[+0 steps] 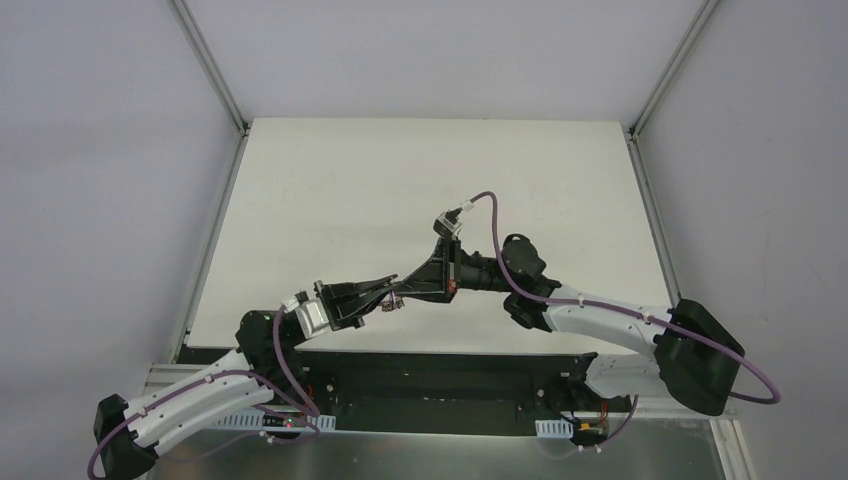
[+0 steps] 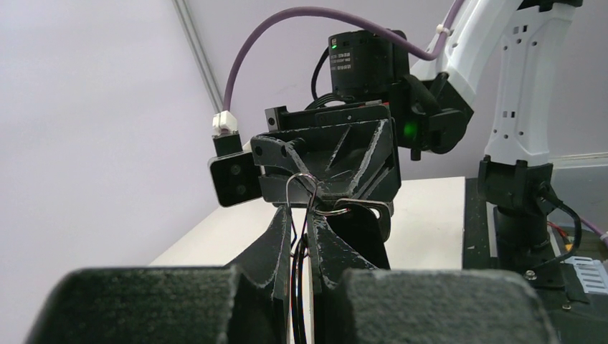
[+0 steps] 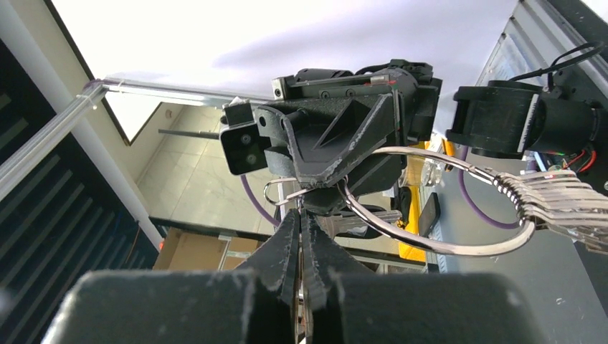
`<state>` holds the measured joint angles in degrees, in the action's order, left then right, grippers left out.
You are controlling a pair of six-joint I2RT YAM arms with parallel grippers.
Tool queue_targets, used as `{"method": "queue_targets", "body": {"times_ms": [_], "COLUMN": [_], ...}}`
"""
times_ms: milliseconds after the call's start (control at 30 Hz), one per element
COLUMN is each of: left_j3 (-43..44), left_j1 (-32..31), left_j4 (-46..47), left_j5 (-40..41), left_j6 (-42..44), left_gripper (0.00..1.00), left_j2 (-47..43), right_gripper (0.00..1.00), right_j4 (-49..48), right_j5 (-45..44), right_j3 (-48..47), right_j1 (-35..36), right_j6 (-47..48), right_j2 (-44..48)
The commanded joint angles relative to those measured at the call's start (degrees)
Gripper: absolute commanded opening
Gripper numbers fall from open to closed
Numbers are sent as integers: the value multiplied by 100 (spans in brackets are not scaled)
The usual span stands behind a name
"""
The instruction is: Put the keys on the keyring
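A thin silver wire keyring (image 3: pixel 437 249), with a bunch of thin metal keys (image 3: pixel 545 197) on the side away from the claws, is held in the air, one edge pinched in the closed left claw (image 2: pixel 301 218) where the right claw (image 3: pixel 300 215) meets it.

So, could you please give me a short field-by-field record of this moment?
left hand: shut on the keyring
right hand: shut, tips meeting the left hand's
keyring: large silver ring, held in the air over the table
on the ring: stack of thin metal pieces; no coloured key heads visible
table: white
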<state>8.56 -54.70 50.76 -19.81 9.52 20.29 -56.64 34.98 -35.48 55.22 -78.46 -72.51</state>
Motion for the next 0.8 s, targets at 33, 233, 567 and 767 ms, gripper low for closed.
{"method": "queue_targets", "body": {"times_ms": [33, 233, 567, 767], "left_j3": [218, 223, 204, 218], "left_j1": [-388, -419, -436, -452], "left_j4": [-232, -409, -566, -576], "left_j5": [-920, -771, -852, -866], "left_j6": [99, 264, 241, 252], "left_gripper": [0, 0, 0, 0], "left_j2": [117, 113, -10, 90], "right_gripper": [0, 0, 0, 0], "right_j4": [951, 1431, 1288, 1622], "right_j5": [-1598, -1960, -1895, -1700], "right_j3": [-441, -499, -706, -1108], "right_j1": [-193, -217, -474, -644], "right_j6": [80, 91, 353, 620], "right_j2": [11, 213, 443, 674]}}
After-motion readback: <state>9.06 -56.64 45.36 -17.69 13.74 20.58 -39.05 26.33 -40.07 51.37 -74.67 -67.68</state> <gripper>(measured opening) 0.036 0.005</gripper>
